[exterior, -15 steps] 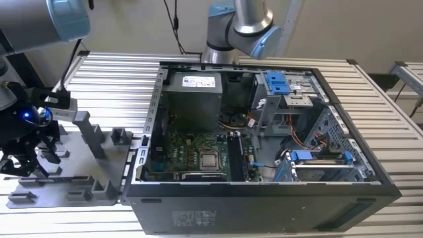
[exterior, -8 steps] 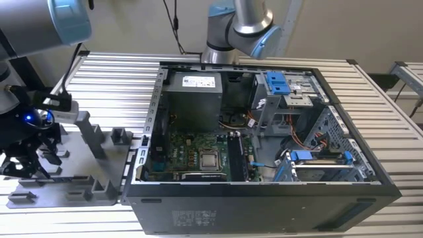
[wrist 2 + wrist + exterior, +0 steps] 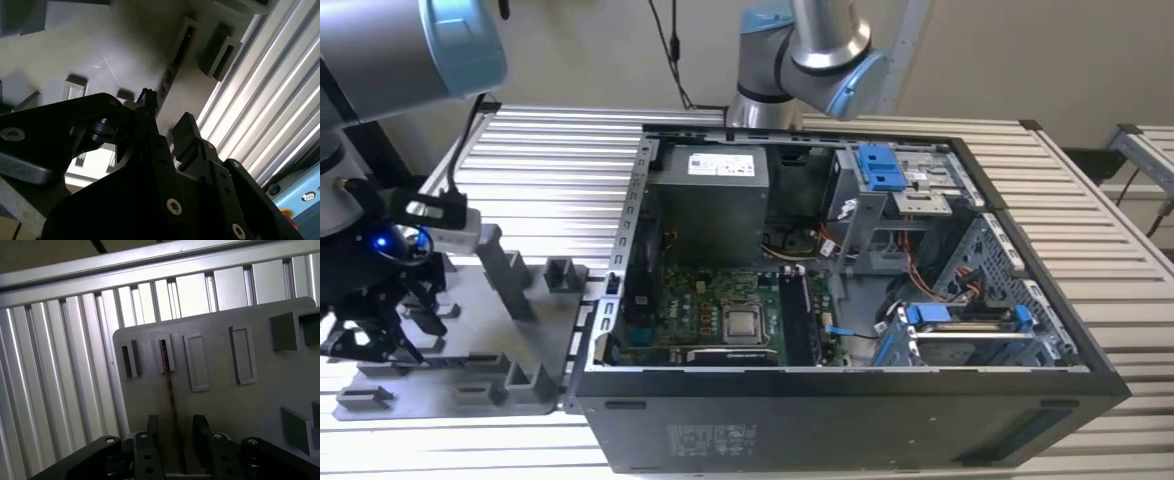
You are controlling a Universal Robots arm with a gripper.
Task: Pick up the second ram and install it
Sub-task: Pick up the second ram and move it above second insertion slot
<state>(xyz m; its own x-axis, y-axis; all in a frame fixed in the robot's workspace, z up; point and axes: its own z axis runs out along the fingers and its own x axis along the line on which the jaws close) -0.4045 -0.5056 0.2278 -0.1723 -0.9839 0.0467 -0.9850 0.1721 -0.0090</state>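
One thin dark strip, the second ram (image 3: 171, 395) stands edge-on between fingers of the open hand (image 3: 176, 424).

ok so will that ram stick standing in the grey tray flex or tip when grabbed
Probably stiff: the ram stands on edge in the grey tray without sagging. Likely light, since it looks so thin. It might twist or tip if pinched off-centre, because the open claw straddles it near one end in the first wrist view.

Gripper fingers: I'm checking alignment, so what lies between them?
In the first wrist view, the ram, standing on edge in the grey tray, runs between the fingers of the open gripper, with a gap on each side.
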